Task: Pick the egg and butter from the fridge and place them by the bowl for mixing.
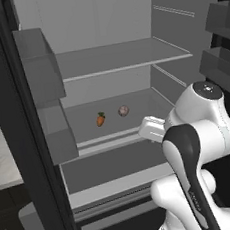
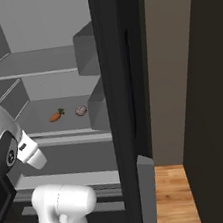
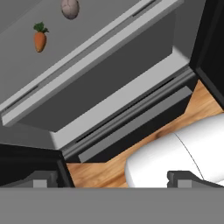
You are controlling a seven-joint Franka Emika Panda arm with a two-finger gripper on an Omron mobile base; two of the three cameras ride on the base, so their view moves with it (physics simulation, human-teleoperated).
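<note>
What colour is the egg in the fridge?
The egg is pale pinkish-grey with mottled patches, clearest in the hand view.

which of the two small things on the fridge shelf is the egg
The egg is the pale, mottled round ball; the carrot beside it is orange with a green top.

We counted one fridge [image 1: 102,23], standing open, with two grey shelves inside it. On the lower shelf we saw one egg [image 1: 123,110] and one carrot [image 1: 101,119]. We made out four door bins: two on the left door and two on the right. One drawer sat below the shelves.
</note>
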